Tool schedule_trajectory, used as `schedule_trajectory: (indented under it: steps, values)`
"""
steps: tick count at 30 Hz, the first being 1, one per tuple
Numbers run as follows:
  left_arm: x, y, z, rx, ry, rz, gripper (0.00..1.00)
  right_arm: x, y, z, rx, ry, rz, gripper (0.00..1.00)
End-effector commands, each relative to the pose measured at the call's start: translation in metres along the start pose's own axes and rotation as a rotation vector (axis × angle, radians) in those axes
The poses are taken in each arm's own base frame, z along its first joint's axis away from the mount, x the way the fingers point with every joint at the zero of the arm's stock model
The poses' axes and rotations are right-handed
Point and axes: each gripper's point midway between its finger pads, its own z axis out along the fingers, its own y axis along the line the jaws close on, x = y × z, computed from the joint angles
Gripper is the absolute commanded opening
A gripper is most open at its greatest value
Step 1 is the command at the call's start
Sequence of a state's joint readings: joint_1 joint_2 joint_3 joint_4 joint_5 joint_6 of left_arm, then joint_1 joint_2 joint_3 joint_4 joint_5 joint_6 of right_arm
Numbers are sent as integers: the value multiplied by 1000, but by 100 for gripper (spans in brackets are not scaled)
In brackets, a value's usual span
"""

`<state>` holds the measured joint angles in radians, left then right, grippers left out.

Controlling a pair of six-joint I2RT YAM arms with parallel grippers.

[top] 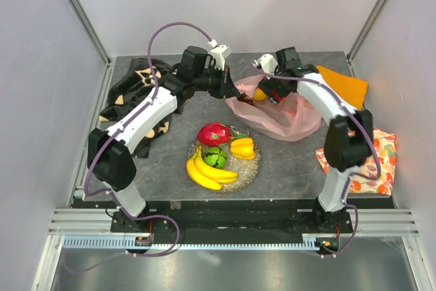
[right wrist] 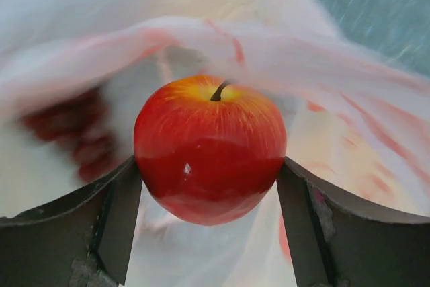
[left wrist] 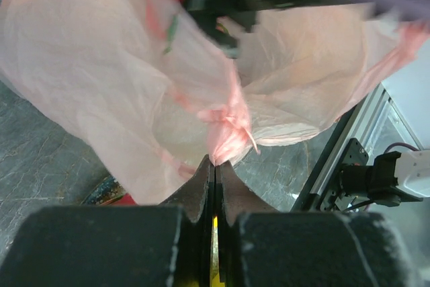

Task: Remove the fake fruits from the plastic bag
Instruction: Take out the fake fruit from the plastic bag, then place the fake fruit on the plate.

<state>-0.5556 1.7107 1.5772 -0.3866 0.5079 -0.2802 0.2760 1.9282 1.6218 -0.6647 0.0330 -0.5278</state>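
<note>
Fake fruits (top: 221,155) already out sit on the glitter plate (top: 248,172) mid-table (top: 286,168): banana bunch (top: 204,172), dragon fruit (top: 213,133), green ball (top: 216,157) and a yellow-orange piece (top: 243,147). The pink plastic bag (top: 286,117) lies crumpled behind the plate, toward the right. My left hand (left wrist: 214,166) is pressed together on a bunched fold of the bag's edge. My right hand (right wrist: 208,166) is clamped on a red apple (right wrist: 209,146), with bag film all around it.
</note>
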Motion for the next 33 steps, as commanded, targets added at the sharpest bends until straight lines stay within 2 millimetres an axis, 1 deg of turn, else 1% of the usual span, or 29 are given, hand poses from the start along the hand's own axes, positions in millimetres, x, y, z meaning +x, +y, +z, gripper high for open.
schedule_trajectory:
  steps: [1,2,3,4,5,6,7,8,9,10,11,12,13,14,15,16,17,18,19,21,22,24,25,27,30,33]
  values:
    - [-18,0,8,13,-43,-2,2,-43,33,-117,-186,-298,-8,52]
    - [-17,1,10,15,-40,-11,2,-42,41,-146,-207,-347,-26,54]
    - [-20,-1,10,19,-46,-9,2,-42,58,-160,-284,-390,-61,56]
    - [-21,-1,10,22,-46,-11,1,-34,68,-167,-322,-388,-74,56]
    - [-22,-3,11,26,-48,-11,2,-25,78,-184,-350,-392,-80,56]
    - [-23,-3,11,26,-50,-9,1,-16,87,-186,-381,-380,-92,56]
    - [-24,-1,12,21,-52,-9,2,-10,96,-193,-420,-384,-104,56]
    - [-25,-2,11,22,-54,-8,2,0,105,-206,-440,-382,-119,56]
    - [-26,-2,11,22,-57,-6,2,8,115,-207,-465,-371,-129,56]
    - [-27,-2,11,22,-60,0,2,9,128,-219,-479,-404,-192,56]
    - [-28,-2,11,20,-62,3,2,15,139,-222,-495,-398,-228,56]
    - [-29,-2,11,19,-64,6,2,25,153,-217,-517,-374,-265,57]
    - [-29,-1,12,17,-63,6,2,30,163,-216,-529,-371,-318,57]
    - [-29,0,12,16,-65,13,2,31,178,-219,-542,-392,-378,57]
    - [-31,-1,11,15,-68,16,2,44,190,-208,-568,-360,-396,57]
    - [-31,0,11,12,-67,21,2,45,204,-207,-593,-366,-440,57]
    - [-31,0,10,9,-69,27,2,44,209,-200,-596,-371,-472,57]
    - [-31,0,9,7,-69,32,2,47,216,-195,-616,-354,-488,58]
    - [-32,0,7,-2,-71,44,2,47,228,-187,-651,-329,-516,57]
    - [-31,2,4,-14,-71,53,2,38,235,-182,-661,-331,-532,56]
    - [-30,2,1,-22,-72,61,2,33,244,-173,-667,-324,-549,57]
    - [-26,3,-2,-28,-68,64,2,33,249,-164,-667,-294,-569,57]
    - [-25,3,-3,-28,-66,68,2,33,256,-155,-676,-273,-576,57]
    - [-23,2,-7,-31,-67,71,2,39,262,-141,-687,-218,-550,56]
    - [-23,0,-12,-34,-76,88,2,36,265,-129,-672,-188,-493,55]
    - [-24,-1,-17,-38,-82,101,2,29,267,-117,-642,-180,-452,55]
